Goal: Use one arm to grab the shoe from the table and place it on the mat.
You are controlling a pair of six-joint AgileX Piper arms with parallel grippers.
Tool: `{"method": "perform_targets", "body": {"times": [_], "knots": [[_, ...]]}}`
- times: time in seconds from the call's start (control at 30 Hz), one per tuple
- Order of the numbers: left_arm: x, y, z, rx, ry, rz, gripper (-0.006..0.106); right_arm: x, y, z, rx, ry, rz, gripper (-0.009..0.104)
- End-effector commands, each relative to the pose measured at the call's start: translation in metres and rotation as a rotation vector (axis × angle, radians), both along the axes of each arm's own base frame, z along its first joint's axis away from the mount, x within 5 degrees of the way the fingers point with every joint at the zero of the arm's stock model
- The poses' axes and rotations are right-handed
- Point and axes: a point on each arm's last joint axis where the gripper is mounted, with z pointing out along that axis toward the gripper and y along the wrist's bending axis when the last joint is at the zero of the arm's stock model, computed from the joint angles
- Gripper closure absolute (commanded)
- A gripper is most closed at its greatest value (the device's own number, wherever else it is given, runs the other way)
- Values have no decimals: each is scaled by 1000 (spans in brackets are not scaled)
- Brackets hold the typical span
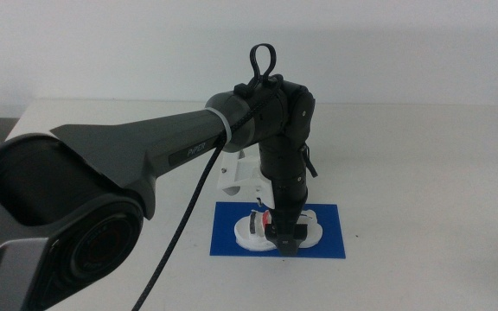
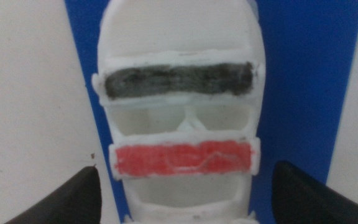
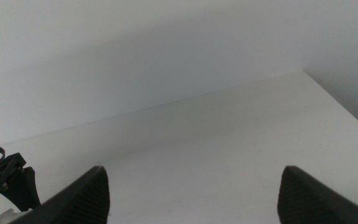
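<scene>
The white shoe (image 1: 251, 231) lies flat on the blue mat (image 1: 328, 242) at the front middle of the table (image 1: 422, 155). In the left wrist view the shoe (image 2: 179, 81) shows its dark strap and red strap, with the mat (image 2: 303, 74) under it. The black left arm reaches in from the left, and its gripper (image 1: 285, 246) points down over the shoe. Its jaws stand open either side of the shoe at the red strap (image 2: 185, 168), with a narrow gap on one side. The right gripper (image 3: 194, 177) is open and empty, out of the middle view.
A white bracket-like part (image 1: 236, 177) shows just behind the left arm's wrist. The table's far edge meets a pale wall. The right wrist view shows bare white tabletop and a bit of the left arm's cable loop (image 3: 5, 171).
</scene>
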Motion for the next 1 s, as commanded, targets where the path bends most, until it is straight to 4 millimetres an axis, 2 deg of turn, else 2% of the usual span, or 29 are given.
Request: {"method": "perform_targets", "body": {"times": [0.0, 0.07, 0.17, 0.27, 0.37, 0.47, 0.53, 0.57, 0.63, 0.7, 0.73, 0.8, 0.9, 0.97], "knots": [[0, 1, 7, -9, 4, 17, 7, 0, 0, 0, -10, -11, 2, 16], [-1, 2, 20, -27, -19, 17, 7, 0, 0, 0, -10, -11, 2, 16], [-6, 7, 58, -75, -87, 10, 7, 0, 0, 0, -10, -11, 2, 16], [-18, 21, 119, -138, -214, -1, 7, 0, 0, 0, -10, -11, 2, 16], [-34, 47, 183, -139, -412, -40, 7, 0, 0, 0, -10, -11, 2, 16], [-52, 85, 243, -13, -690, -214, 7, 0, 0, 0, -10, -11, 2, 16], [-63, 112, 276, 178, -866, -422, 7, 0, 0, 0, -10, -11, 2, 16], [-68, 125, 288, 330, -929, -605, 7, 0, 0, 0, -10, -11, 2, 16], [-78, 147, 303, 622, -940, -1045, 7, 0, 0, 0, -10, -11, 2, 16], [-94, 165, 307, 709, -899, -1356, 7, 0, 0, 0, -10, -11, 2, 16], [-101, 171, 307, 707, -890, -1428, 7, 0, 0, 0, -10, -11, 2, 16], [-116, 190, 302, 707, -861, -1510, 7, 0, 0, 0, -10, -11, 2, 16], [-134, 222, 296, 737, -818, -1454, 7, 0, 0, 0, -10, -11, 2, 16], [-146, 235, 292, 734, -805, -1456, 7, 0, 0, 0, -10, -11, 2, 16]]}}
